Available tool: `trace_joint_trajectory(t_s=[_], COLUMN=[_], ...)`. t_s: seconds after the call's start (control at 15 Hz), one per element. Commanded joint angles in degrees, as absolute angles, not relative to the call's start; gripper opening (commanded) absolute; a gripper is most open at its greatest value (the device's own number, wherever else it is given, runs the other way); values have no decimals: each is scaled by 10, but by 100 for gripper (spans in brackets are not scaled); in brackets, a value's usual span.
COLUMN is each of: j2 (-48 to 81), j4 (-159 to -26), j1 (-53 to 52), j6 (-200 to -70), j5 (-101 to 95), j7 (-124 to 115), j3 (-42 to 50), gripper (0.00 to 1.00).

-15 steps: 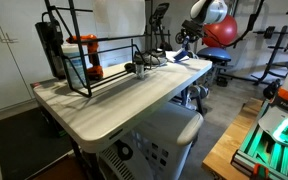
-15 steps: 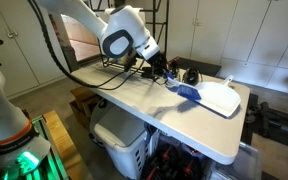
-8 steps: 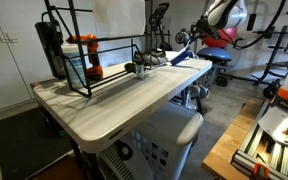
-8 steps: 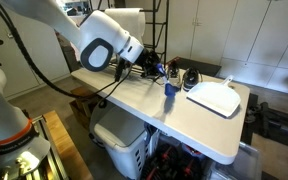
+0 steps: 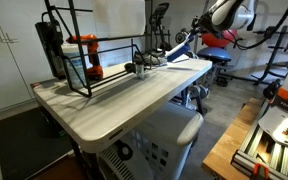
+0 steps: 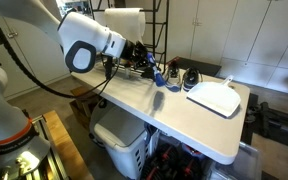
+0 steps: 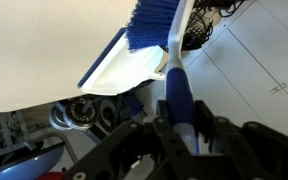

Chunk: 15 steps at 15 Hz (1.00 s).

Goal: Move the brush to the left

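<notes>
My gripper (image 7: 179, 138) is shut on the handle of the brush (image 7: 174, 90). The handle is blue and white, and the blue bristles (image 7: 152, 25) point away from the wrist. In both exterior views the brush (image 6: 160, 78) (image 5: 181, 46) hangs from the gripper (image 6: 147, 69) a little above the white table (image 6: 164, 115), near the black wire rack. A white dustpan (image 6: 216, 97) lies on the table beside it and shows under the bristles in the wrist view (image 7: 119, 72).
A black wire rack (image 5: 96, 62) stands along the table's back edge, with an orange-and-black tool (image 5: 90, 58) in it. A small grey object (image 5: 141, 68) lies by the rack. A white plastic basket (image 5: 162, 140) sits under the table. Gym gear and a red ball (image 5: 222, 36) stand behind.
The gripper has carried the brush off the white dustpan, lifting it and moving it across the table toward the wire rack. The dustpan has stayed in place.
</notes>
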<state>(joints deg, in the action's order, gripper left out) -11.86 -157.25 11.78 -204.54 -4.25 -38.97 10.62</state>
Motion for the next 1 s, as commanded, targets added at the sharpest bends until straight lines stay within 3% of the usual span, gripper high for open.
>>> trace_joint_trajectory(t_s=[0.0,0.2,0.53,0.6,0.93], j2=[-146,-161,-231,-179,-214], j4=[-1576,-1573,-1578,-1572,-1572], j1=[108,66,-148,-58,-113], j6=[-1991,-1916,-1770,-1824,-1782], j5=[-49,-72,-31,13,40], j7=[-395,-427,-438,-389,-389], j3=[92,110,210,140,157], gripper=[8,8,8,32,32])
